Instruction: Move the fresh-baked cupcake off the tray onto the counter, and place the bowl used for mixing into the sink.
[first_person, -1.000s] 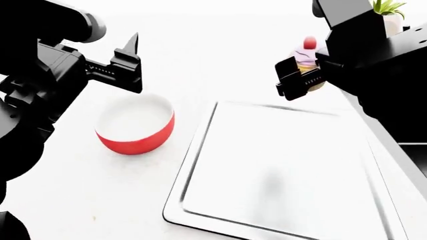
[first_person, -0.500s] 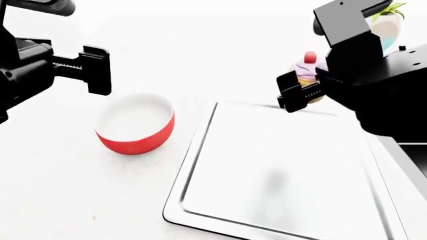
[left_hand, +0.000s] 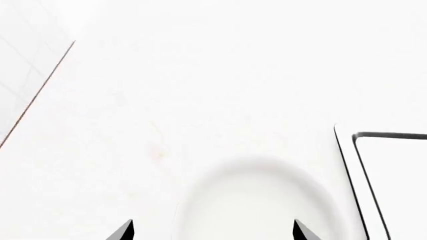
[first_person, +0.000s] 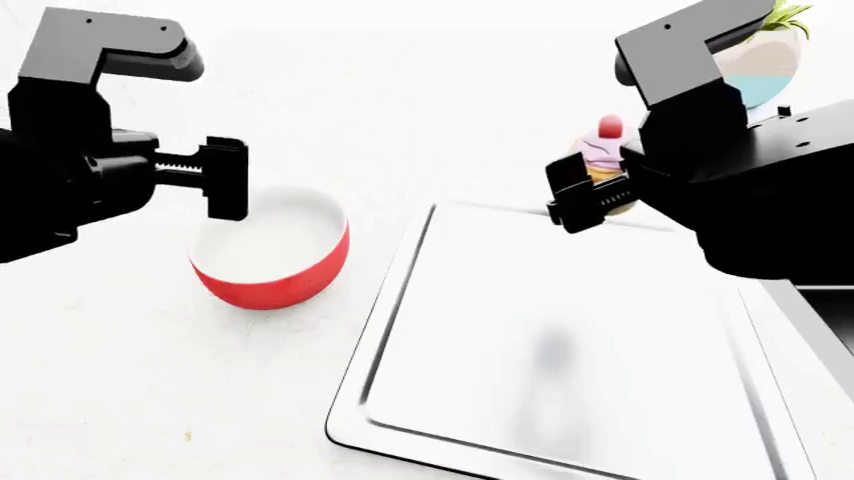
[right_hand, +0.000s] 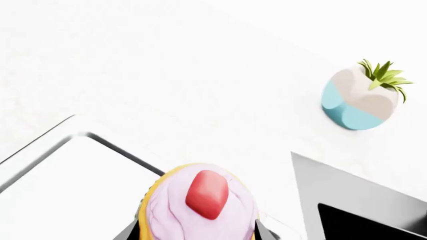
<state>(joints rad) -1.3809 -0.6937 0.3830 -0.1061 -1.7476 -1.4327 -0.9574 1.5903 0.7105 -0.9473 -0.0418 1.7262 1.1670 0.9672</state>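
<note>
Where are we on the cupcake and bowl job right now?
Nothing is finished yet. In hand: the right tool holds the cupcake lifted at the far edge of the tray, not yet set on the counter. Left: the bowl sits on the counter, ungrasped, with the open left tool above it; the sink awaits.

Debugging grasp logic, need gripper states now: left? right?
Left gripper: open, empty, over the bowl.
Right gripper: shut on the cupcake, held above the tray's far edge.
</note>
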